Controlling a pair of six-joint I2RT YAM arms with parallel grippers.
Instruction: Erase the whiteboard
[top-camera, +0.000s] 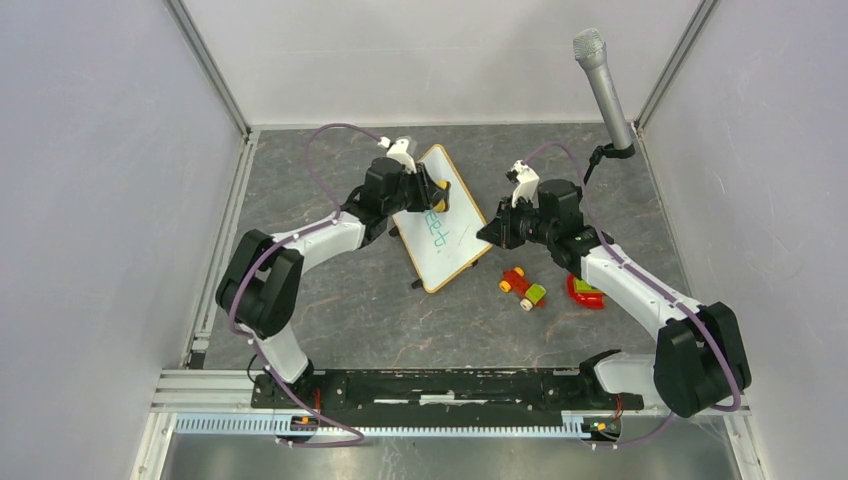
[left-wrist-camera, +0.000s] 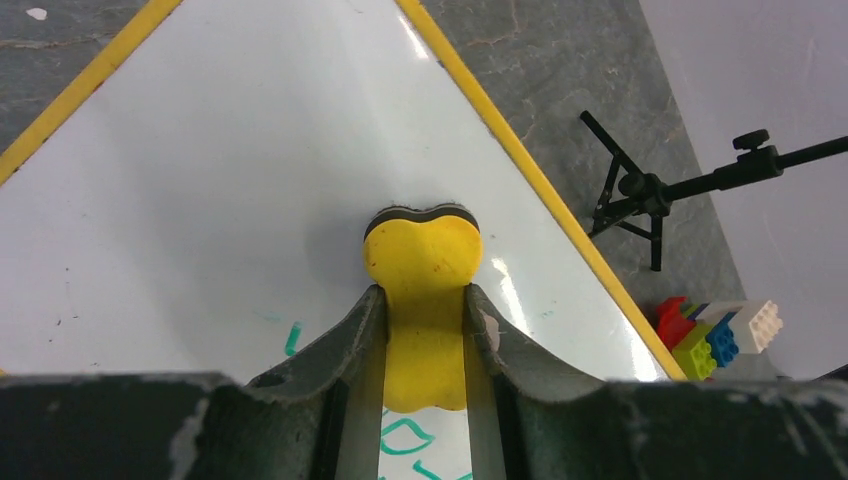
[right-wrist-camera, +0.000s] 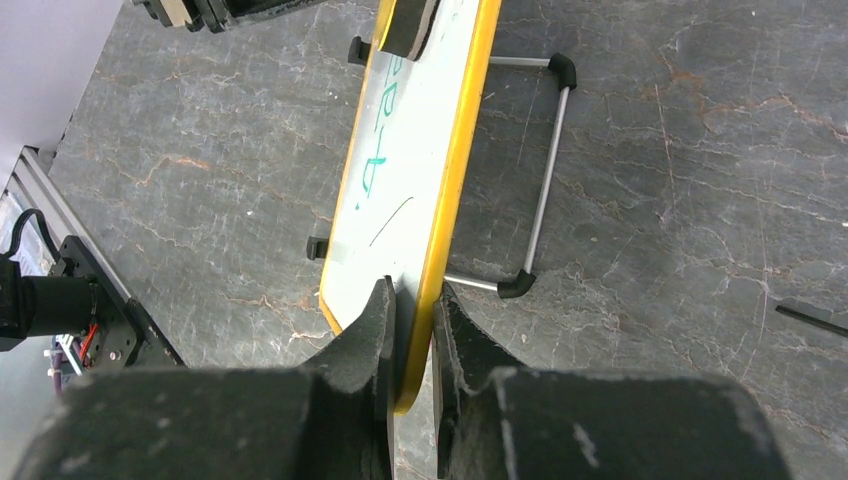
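- Yellow-framed whiteboard (top-camera: 452, 245) — green writing mid-board.
- Pinched in the left gripper (left-wrist-camera: 425, 305), a yellow eraser (left-wrist-camera: 424, 255) presses its face; the right gripper (right-wrist-camera: 414, 305) clamps its edge.
- Nearby — toy bricks (top-camera: 523, 287).

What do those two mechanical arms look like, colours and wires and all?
The left arm and right arm are white tubular links joined by chunky black joints, each trailed by a thin purple cable. The left gripper and right gripper each have two curved dark-grey fingers, scuffed pale at the edges.
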